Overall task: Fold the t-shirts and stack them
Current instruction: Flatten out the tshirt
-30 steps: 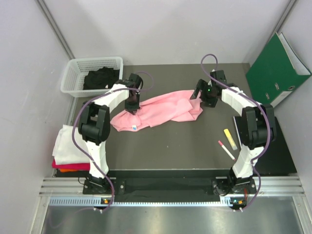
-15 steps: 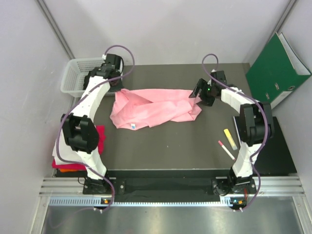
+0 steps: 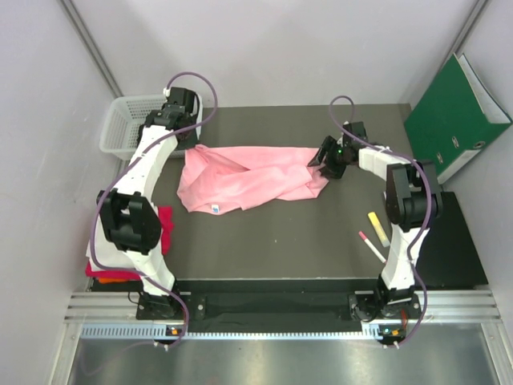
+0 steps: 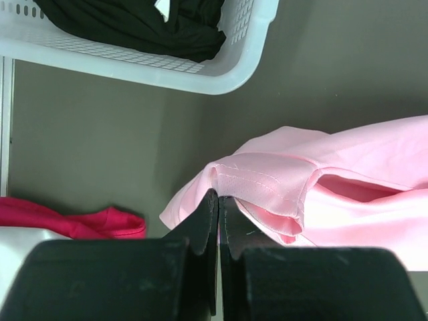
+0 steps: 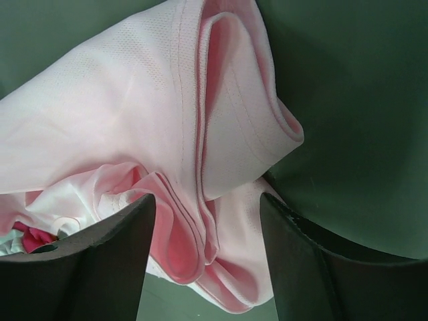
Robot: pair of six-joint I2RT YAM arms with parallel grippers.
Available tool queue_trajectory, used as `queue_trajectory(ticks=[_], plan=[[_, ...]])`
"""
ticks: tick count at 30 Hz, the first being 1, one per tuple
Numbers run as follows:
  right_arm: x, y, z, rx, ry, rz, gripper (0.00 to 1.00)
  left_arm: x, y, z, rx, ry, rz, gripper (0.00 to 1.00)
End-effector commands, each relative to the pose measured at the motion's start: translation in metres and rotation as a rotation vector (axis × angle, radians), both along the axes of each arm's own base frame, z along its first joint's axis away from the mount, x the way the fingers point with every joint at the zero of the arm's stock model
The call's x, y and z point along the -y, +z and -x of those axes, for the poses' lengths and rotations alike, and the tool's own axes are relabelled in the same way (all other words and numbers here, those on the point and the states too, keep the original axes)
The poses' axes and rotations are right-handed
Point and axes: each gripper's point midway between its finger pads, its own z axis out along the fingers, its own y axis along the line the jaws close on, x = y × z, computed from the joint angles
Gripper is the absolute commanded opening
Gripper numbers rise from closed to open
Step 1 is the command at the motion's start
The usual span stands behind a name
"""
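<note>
The light pink t-shirt [image 3: 248, 176] lies stretched left to right across the dark table. My left gripper [image 3: 191, 144] is shut on its left hem [image 4: 257, 184], next to the basket. My right gripper [image 3: 325, 160] is open, its fingers [image 5: 100, 261] on either side of the shirt's bunched right end [image 5: 200, 221]. A black shirt [image 4: 134, 23] lies in the basket. A magenta-red shirt [image 3: 166, 227] shows at the near left, partly behind my left arm, and also in the left wrist view [image 4: 73, 224].
The white mesh basket [image 3: 120, 120] stands at the far left corner. A green binder [image 3: 457, 112] leans at the far right. A yellow marker [image 3: 377, 228] and a pink marker [image 3: 371, 246] lie at the near right.
My left gripper has moved from the shirt's middle-left to the far left by the basket, pulling the hem with it. The shirt is no wider than before. My right gripper has shifted slightly left.
</note>
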Motion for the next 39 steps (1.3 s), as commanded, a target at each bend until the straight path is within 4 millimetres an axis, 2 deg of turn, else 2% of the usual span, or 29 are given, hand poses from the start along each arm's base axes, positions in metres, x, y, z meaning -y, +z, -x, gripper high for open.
queue_trajectory(ticks=[1, 7, 8, 12, 16, 17, 19, 20, 21, 24, 32, 36, 37, 39], plan=[[-0.008, 0.01, -0.013, 0.044, 0.0, -0.071, 0.63, 0.0, 0.009, -0.002, 0.034, 0.007, 0.01, 0.0], [-0.013, 0.02, -0.007, 0.044, 0.003, -0.098, 0.62, 0.004, 0.001, -0.001, 0.022, -0.002, 0.032, 0.0], [-0.013, 0.017, -0.003, 0.033, -0.001, -0.102, 0.61, 0.005, 0.0, -0.001, 0.02, -0.003, 0.035, 0.0], [-0.019, 0.015, 0.0, 0.035, 0.0, -0.145, 0.51, 0.007, -0.005, 0.0, 0.01, -0.013, 0.041, 0.0], [-0.03, 0.002, 0.004, -0.002, 0.011, -0.159, 0.44, 0.006, -0.008, 0.0, 0.002, -0.015, 0.039, 0.0], [-0.032, 0.0, 0.004, -0.002, 0.013, -0.164, 0.32, 0.007, -0.008, 0.001, 0.0, -0.018, 0.037, 0.0], [-0.039, 0.002, 0.004, 0.004, 0.03, -0.181, 0.15, 0.006, -0.007, 0.001, 0.001, -0.019, 0.033, 0.0], [-0.042, 0.006, 0.001, 0.024, 0.034, -0.192, 0.03, 0.006, -0.008, 0.001, -0.003, -0.018, 0.031, 0.0], [-0.045, 0.01, 0.001, 0.031, 0.04, -0.197, 0.0, 0.005, -0.007, 0.001, -0.001, -0.015, 0.028, 0.0], [-0.046, 0.029, -0.004, 0.081, 0.041, -0.193, 0.0, 0.003, -0.005, 0.002, 0.004, -0.013, 0.018, 0.0], [-0.033, 0.119, -0.025, 0.32, 0.015, -0.156, 0.0, 0.0, -0.001, 0.002, 0.014, -0.003, 0.007, 0.0], [-0.028, 0.148, -0.03, 0.389, 0.012, -0.167, 0.0, 0.001, 0.001, 0.001, 0.019, -0.008, 0.007, 0.0], [-0.028, 0.162, -0.03, 0.429, 0.012, -0.177, 0.0, 0.001, 0.002, 0.002, 0.02, -0.01, 0.008, 0.0], [-0.025, 0.17, -0.028, 0.449, 0.004, -0.19, 0.0, 0.0, 0.003, 0.003, 0.021, -0.012, 0.007, 0.0]])
